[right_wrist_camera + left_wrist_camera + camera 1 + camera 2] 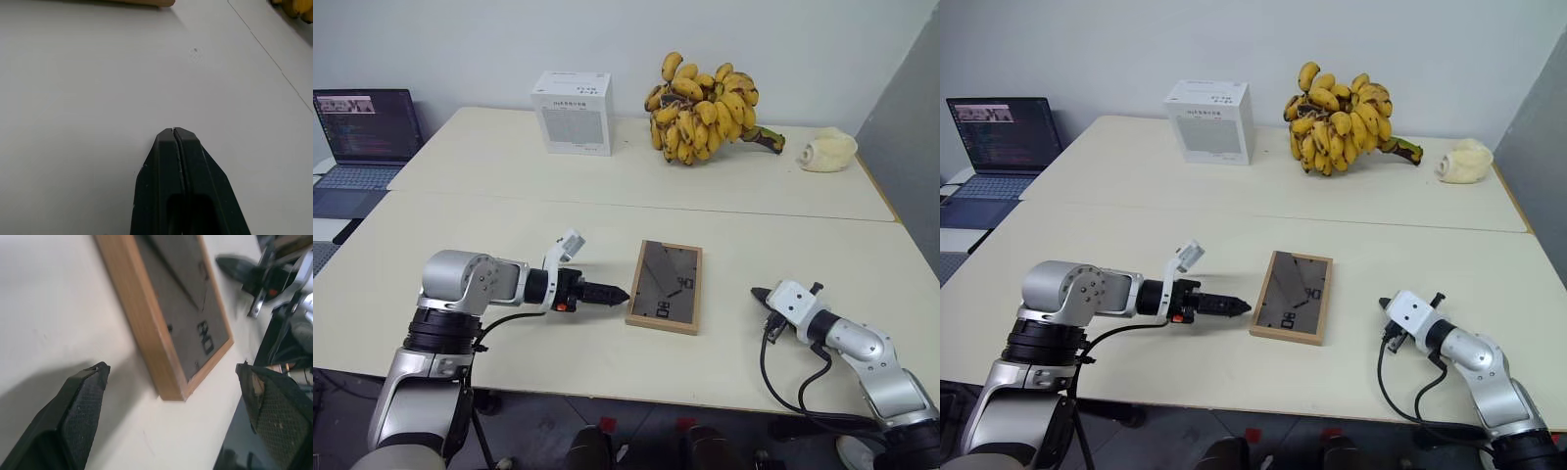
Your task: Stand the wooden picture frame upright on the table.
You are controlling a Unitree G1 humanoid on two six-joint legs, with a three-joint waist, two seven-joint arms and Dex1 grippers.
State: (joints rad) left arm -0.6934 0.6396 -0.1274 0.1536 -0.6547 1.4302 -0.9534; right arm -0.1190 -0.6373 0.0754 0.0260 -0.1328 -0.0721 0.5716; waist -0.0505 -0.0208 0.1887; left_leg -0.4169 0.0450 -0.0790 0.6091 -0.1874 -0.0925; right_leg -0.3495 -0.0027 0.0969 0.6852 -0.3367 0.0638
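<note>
Two grippers flank the wooden picture frame [665, 286], lying back-up on the table [509, 225]: left gripper [171, 382] spread at 9 o'clock, right gripper [174, 130] pressed together at 3 o'clock. The frame could be pushed away if only its edge is nudged.

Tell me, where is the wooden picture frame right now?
The wooden picture frame lies flat, back up, on the near part of the table, between the left gripper and the right gripper, touching neither.

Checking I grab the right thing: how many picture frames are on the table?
1. The wooden picture frame lies flat, back panel up, on the near part of the table, between the two grippers.
</note>
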